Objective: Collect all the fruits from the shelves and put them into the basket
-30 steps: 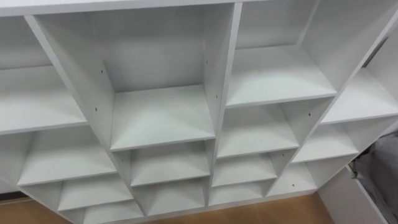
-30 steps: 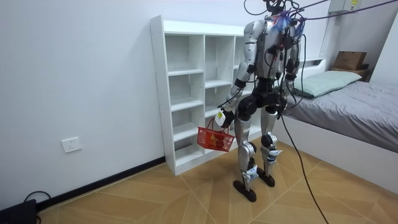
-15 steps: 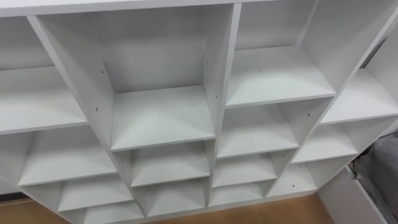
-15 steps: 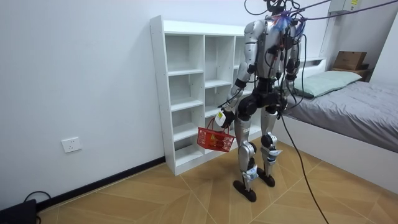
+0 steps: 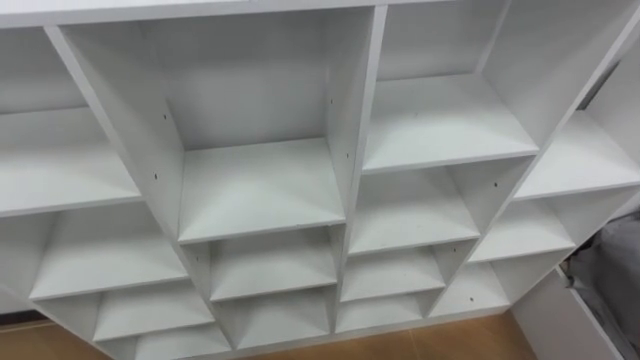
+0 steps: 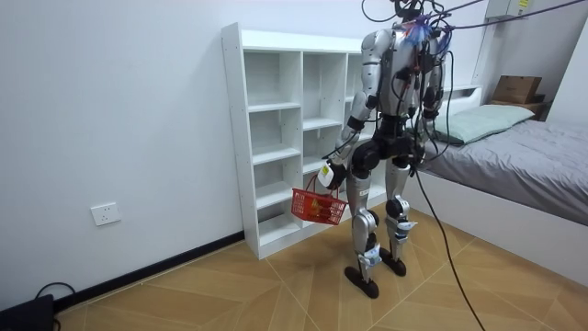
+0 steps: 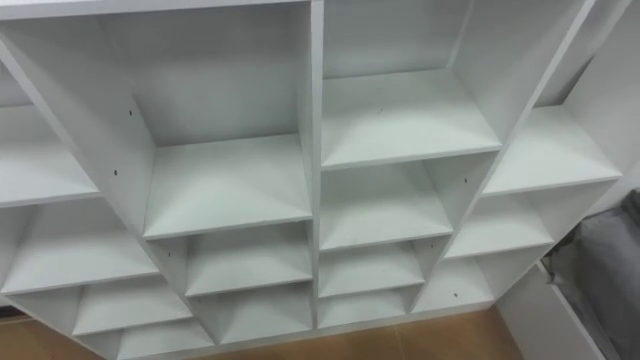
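Standing at the tall white open-shelved closet (image 5: pixel 356 120), gripping the small red plastic basket (image 6: pixel 319 207) by its handle in the curled left hand (image 6: pixel 326 175).

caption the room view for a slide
Robot faces white open shelving, left hand holding red mesh basket by its handle

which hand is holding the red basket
The left hand, low at the room view's left on the side away from the bed, grips the handle of the basket, which dangles beneath it in front of the closet.
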{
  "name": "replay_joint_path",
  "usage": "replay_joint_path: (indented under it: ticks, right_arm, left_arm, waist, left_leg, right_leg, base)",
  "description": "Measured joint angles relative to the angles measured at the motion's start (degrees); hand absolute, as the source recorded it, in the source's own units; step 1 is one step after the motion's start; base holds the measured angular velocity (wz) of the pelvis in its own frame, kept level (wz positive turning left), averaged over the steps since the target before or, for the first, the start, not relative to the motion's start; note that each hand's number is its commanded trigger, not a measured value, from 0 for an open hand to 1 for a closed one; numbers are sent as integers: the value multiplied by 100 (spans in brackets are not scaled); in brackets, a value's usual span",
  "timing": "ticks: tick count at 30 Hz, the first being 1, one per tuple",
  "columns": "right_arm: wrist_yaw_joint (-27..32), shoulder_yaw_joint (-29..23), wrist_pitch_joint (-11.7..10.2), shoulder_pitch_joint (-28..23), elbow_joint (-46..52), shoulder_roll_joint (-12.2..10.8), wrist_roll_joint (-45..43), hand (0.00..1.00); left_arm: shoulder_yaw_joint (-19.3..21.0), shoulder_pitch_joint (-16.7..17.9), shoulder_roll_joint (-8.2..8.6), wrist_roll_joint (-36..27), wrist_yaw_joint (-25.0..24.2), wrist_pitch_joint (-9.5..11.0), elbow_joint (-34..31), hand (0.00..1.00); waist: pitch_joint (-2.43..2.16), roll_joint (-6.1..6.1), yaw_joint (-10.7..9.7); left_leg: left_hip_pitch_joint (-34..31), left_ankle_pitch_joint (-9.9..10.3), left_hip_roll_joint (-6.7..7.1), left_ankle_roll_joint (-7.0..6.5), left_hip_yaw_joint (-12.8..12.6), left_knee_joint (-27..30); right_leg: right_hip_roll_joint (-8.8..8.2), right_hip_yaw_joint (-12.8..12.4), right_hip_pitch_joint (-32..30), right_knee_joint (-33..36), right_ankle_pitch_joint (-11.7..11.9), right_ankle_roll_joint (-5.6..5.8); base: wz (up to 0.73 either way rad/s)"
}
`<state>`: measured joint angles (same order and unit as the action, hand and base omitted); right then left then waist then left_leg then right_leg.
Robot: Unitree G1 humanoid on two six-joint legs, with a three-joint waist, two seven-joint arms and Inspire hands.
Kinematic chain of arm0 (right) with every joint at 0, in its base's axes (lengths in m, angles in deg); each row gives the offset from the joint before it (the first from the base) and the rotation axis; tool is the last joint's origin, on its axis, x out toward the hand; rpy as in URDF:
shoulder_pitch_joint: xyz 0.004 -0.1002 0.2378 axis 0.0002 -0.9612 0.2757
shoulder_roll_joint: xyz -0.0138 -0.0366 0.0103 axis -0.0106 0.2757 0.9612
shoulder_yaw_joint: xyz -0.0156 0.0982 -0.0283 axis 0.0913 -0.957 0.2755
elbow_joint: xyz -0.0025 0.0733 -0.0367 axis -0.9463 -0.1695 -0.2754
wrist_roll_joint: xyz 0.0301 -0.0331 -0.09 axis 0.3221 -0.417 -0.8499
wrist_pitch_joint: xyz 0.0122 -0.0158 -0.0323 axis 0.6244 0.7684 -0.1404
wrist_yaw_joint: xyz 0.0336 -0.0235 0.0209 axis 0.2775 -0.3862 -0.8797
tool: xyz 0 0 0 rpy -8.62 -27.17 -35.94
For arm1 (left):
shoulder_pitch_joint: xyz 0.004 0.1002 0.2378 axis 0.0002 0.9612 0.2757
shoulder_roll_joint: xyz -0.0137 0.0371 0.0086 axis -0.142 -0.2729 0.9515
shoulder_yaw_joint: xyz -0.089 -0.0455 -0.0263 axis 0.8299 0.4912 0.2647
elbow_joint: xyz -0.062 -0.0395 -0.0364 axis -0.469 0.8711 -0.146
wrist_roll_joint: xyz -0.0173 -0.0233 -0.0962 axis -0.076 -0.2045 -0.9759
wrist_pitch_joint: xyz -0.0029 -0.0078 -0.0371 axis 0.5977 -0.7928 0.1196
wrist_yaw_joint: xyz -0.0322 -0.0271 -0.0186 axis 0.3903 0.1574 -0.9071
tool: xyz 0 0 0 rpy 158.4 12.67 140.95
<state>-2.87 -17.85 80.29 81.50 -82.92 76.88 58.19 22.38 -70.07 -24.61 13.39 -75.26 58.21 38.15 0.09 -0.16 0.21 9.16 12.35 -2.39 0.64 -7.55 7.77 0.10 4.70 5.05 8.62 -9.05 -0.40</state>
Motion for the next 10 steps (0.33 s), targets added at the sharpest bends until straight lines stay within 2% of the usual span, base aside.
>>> replay_joint_path:
  ticks: [10]
  right_arm:
    - [124,23,12,1,-11,0,18,0]
  left_arm:
    - [0,-2,-2,2,-4,-83,-7,100]
  waist:
    - [1,8,3]
  left_leg:
    - [-56,0,3,0,41,0]
  right_leg:
    - [-5,43,3,-11,0,0]
  base:
    - [1]
